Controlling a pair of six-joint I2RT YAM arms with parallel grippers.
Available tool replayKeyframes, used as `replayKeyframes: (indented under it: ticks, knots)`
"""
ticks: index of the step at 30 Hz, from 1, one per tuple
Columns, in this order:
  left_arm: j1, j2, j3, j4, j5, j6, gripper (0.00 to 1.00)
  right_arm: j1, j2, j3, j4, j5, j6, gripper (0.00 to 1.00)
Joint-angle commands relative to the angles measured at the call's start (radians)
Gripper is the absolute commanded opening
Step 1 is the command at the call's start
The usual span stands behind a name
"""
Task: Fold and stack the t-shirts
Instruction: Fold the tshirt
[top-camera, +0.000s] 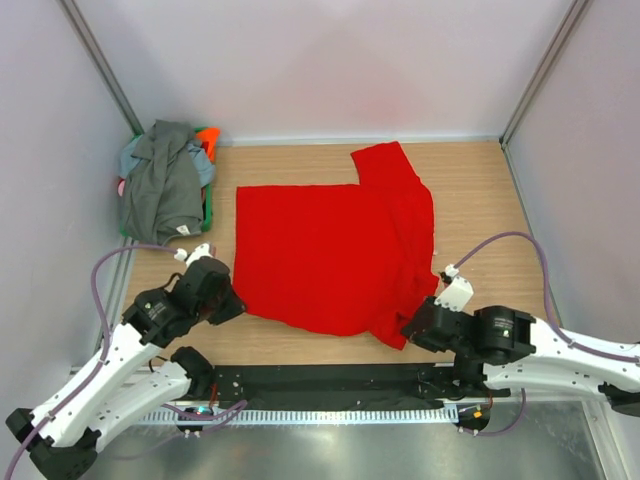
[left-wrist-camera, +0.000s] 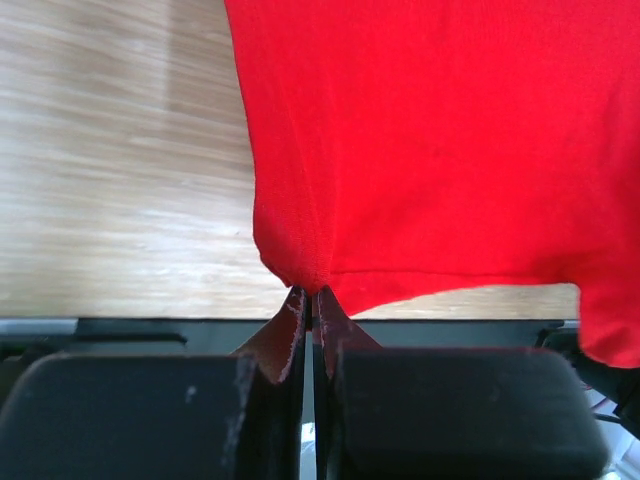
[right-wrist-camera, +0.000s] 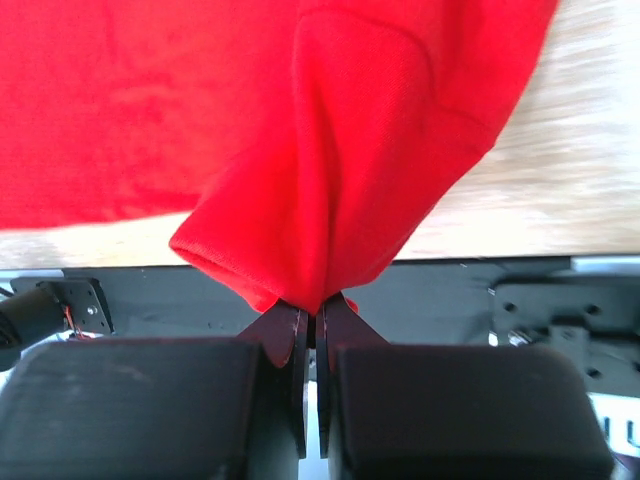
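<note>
right, i'm partway through the fold on the red shirt (top-camera: 330, 250), which lies spread on the table (top-camera: 480, 190) between the two arms, its right side already doubled inward and one sleeve poking out at the far edge. the left gripper (left-wrist-camera: 310, 300) is clamped on the near-left corner: in its wrist view the fingers are pressed together with a small peak of hem pinched between them, and the cloth runs away from me over the table. the right gripper (right-wrist-camera: 312, 305) is likewise closed on cloth, but on a thicker, bunched fold at the near-right corner, where the layers hang in a rounded tuck just above the fingertips. so each hand has one corner of the near edge, and the shirt lies beyond them, toward the far side. i judge the next move is to lift both corners together and carry them away from me onto the far edge, halving the shirt. that calls for the arms rising level and travelling at one pace, with the hem lightly taut between them, or the cloth will sag and crease; the doubled layers on the right may slip. the pile (top-camera: 170, 175) of other shirts, a grey shirt (top-camera: 155, 200) on top, sits in the far-left corner, well apart.
</note>
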Motion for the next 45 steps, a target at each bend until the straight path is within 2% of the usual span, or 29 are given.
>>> replayKeyframes:
  ticks: [1,9,15,20,21,23,26,27,28,30,31,32,33,45]
  knots:
    - [-0.003,-0.012,0.05,-0.146,-0.038,0.024,0.01,0.006,-0.021,0.062,-0.153,0.062,0.06,0.01]
    - [-0.003,0.063,0.127,-0.185,-0.06,0.074,0.0,0.006,-0.069,0.176,-0.224,0.145,0.072,0.01]
    - [0.025,0.207,0.24,-0.175,-0.086,0.156,0.0,0.004,0.059,0.315,-0.278,0.245,-0.007,0.01]
    - [0.118,0.313,0.292,-0.127,-0.06,0.251,0.0,-0.032,0.213,0.411,-0.272,0.275,-0.13,0.01]
    - [0.149,0.325,0.297,-0.12,-0.051,0.265,0.0,-0.081,0.244,0.434,-0.228,0.259,-0.24,0.01]
    - [0.172,0.358,0.302,-0.106,-0.023,0.289,0.0,-0.141,0.353,0.447,-0.204,0.22,-0.323,0.01]
    - [0.188,0.381,0.297,-0.098,-0.021,0.3,0.0,-0.265,0.421,0.392,-0.103,0.133,-0.49,0.01]
    - [0.191,0.382,0.291,-0.095,-0.026,0.301,0.0,-0.305,0.415,0.338,-0.019,0.093,-0.529,0.01]
    - [0.194,0.382,0.286,-0.095,-0.028,0.305,0.0,-0.412,0.398,0.306,0.032,0.002,-0.607,0.01]
    - [0.21,0.388,0.271,-0.089,-0.031,0.32,0.0,-0.541,0.338,0.214,0.169,-0.123,-0.673,0.01]
    - [0.22,0.39,0.265,-0.09,-0.031,0.324,0.0,-0.609,0.326,0.194,0.195,-0.228,-0.729,0.01]
    - [0.227,0.393,0.26,-0.083,-0.02,0.329,0.0,-0.722,0.321,0.18,0.207,-0.266,-0.753,0.01]
    - [0.241,0.398,0.251,-0.078,-0.017,0.338,0.0,-0.755,0.332,0.174,0.219,-0.291,-0.779,0.01]
    - [0.333,0.56,0.275,0.002,0.041,0.421,0.0,-0.833,0.539,0.252,0.255,-0.311,-0.897,0.01]
